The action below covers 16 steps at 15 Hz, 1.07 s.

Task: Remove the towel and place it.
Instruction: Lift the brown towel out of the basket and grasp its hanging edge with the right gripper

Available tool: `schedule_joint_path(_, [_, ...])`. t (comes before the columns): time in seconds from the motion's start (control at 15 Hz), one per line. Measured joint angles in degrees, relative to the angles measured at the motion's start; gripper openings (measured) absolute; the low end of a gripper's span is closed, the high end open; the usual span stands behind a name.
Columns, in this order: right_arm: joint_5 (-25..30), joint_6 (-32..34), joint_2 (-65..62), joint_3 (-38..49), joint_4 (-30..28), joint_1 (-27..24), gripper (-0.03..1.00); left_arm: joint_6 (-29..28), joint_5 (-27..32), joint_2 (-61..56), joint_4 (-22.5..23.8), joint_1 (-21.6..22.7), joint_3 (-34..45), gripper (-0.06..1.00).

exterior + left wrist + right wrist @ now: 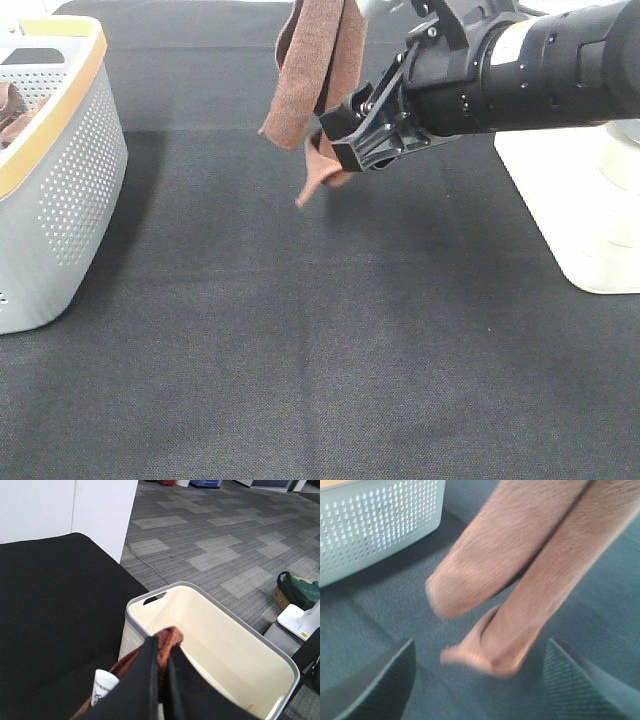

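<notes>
Left gripper (162,647) clamped on towel (315,70), which hangs clear of the black table (300,350). Right arm reaches in near-horizontal; right gripper (342,140) jaws wide apart at towel's lower end, not gripping.

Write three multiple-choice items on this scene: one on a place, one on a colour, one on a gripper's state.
1. The towel is
A) hanging in the air above the table
B) spread flat on the table
C) folded inside the basket

2. The towel's colour is
A) blue
B) reddish-brown
C) white

3. The right gripper is
A) open, gripping nothing
B) shut on the towel
C) shut on the basket's rim

Answers:
1 A: the towel dangles with its lower end clear of the table.
2 B: all three views show reddish-brown pile.
3 A: in the right wrist view its fingers stand wide apart, with the towel's end hanging free ahead of them.
</notes>
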Motion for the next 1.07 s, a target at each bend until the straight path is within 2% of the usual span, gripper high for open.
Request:
schedule_joint_path(0.13, [-0.3, 0.7, 0.1, 0.0, 0.0, 3.0, 0.68, -0.1, -0.1, 0.0, 0.2, 0.0, 0.0, 0.00])
schedule_joint_path(0.27, [-1.2, 0.9, 1.5, 0.0, 0.2, 6.6, 0.75, -0.1, -0.1, 0.0, 0.3, 0.0, 0.0, 0.00])
schedule_joint_path(0.53, [-4.2, 0.9, 4.4, 0.0, 4.6, 6.8, 0.77, -0.1, -0.1, 0.0, 0.3, 0.0, 0.0, 0.00])
schedule_joint_path(1.07, [-7.4, 0.9, 4.4, 0.0, 7.9, 6.8, 0.78, -0.1, 0.0, 0.0, -0.1, 0.0, 0.0, 0.00])
